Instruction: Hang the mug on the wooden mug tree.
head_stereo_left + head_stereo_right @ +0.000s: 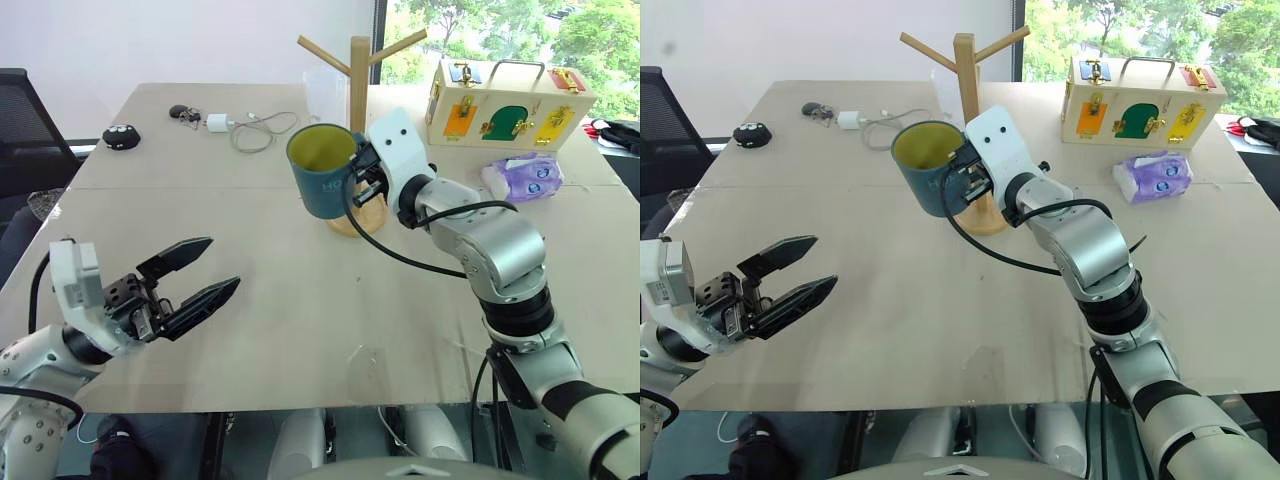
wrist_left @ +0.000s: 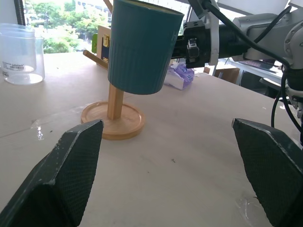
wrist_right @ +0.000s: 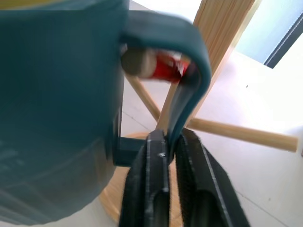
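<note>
Mug handle pinched by outstretched right gripper.

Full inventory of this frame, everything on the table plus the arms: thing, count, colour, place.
mug: 1, teal with yellow inside, held off the table at the mug tree, a red-marked peg through its handle
mug tree: 1, light wood, table centre, behind the mug
latch box: 1, cream with coloured doors, far right
tissue pack: 1, purple, right, in front of the box
charger and cable: 1, white and grey, far left of the tree
keys: 1 bunch, dark, beside the charger
small black object: 1, far left edge
measuring cup: 1, clear, beyond the tree
table: 1, beige
left gripper: black fingers open, holding nothing, near left
right gripper: fingers pinching the mug's handle
</note>
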### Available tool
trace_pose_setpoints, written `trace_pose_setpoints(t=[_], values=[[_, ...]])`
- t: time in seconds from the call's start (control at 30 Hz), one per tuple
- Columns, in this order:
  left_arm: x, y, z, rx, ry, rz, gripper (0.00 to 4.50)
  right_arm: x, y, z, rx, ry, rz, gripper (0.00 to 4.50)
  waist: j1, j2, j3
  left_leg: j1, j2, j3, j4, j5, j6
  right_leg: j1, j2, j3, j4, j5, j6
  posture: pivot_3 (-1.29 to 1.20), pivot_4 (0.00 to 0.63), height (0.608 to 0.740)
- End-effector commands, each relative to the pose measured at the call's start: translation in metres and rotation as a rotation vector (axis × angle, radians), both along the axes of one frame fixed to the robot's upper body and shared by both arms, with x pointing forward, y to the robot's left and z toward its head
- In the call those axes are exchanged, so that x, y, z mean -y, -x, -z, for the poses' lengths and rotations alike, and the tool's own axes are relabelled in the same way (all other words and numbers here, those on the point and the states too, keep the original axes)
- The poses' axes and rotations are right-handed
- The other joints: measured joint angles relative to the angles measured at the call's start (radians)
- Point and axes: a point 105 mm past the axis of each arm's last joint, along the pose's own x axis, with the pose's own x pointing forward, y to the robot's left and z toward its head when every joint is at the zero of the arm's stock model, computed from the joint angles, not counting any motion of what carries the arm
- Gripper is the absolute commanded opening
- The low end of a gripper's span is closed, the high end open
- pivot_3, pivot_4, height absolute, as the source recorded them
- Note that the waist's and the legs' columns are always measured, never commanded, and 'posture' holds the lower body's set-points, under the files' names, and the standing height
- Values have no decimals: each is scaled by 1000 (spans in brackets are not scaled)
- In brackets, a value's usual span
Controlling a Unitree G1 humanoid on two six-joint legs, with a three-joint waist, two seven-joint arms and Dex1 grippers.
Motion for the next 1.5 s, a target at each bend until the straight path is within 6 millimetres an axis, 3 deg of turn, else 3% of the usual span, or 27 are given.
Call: trace_pose_setpoints(t=[0.03, 0.23, 0.27, 0.57, 0.8, 1.07, 1.33, 1.5], values=[[2, 4, -8, 46, -8, 11, 4500, 3, 1, -3, 18, -7, 5, 1451, 0, 0, 0, 0, 0, 0, 0, 0, 0, 0, 0, 0, 0, 0, 0, 0, 150, 740], [1, 2, -7, 42, -6, 16, 4500, 3, 1, -15, 48, -26, 17, 4192, -1, 0, 0, 0, 0, 0, -1, 0, 0, 0, 0, 0, 0, 0, 0, 0, 150, 740], [1, 2, -6, 43, -6, 17, 4500, 3, 1, -16, 50, -30, 18, 4459, -1, 0, 0, 0, 0, 0, -1, 0, 0, 0, 0, 0, 0, 0, 0, 0, 150, 740], [3, 2, -4, 30, 7, 30, 4500, 5, 10, -31, 28, -74, -14, 4459, -1, 0, 0, 0, 0, 0, -2, 0, 0, -1, -1, 0, -1, 0, 0, 0, 150, 740], [4, 0, -4, 26, 14, 46, 4500, 9, 16, -31, -13, -94, -42, 4459, -1, 0, 0, 0, 0, 0, -3, 0, 0, -1, -1, 0, -1, 0, 0, 0, 150, 740], [6, -1, -5, 21, 26, 56, 4500, 12, 43, -39, -65, -222, -207, 4459, -1, 0, 0, 0, 0, 0, -4, 0, 0, -1, -1, -1, -1, 0, 1, 0, 150, 740], [12, -4, -6, 19, 21, 72, 4500, 40, 67, -48, -17, -297, -423, 4459, 3, 0, 1, 0, -1, -1, -4, -1, 2, 0, -1, -1, -2, 0, 0, 0, 150, 740], [13, -6, 2, -26, -38, 23, 4500, 93, 91, -22, 10, -189, -463, 4459, 11, -1, 1, -1, -1, -1, -4, -3, 4, 0, -1, -1, -3, 0, 1, 0, 150, 740]])
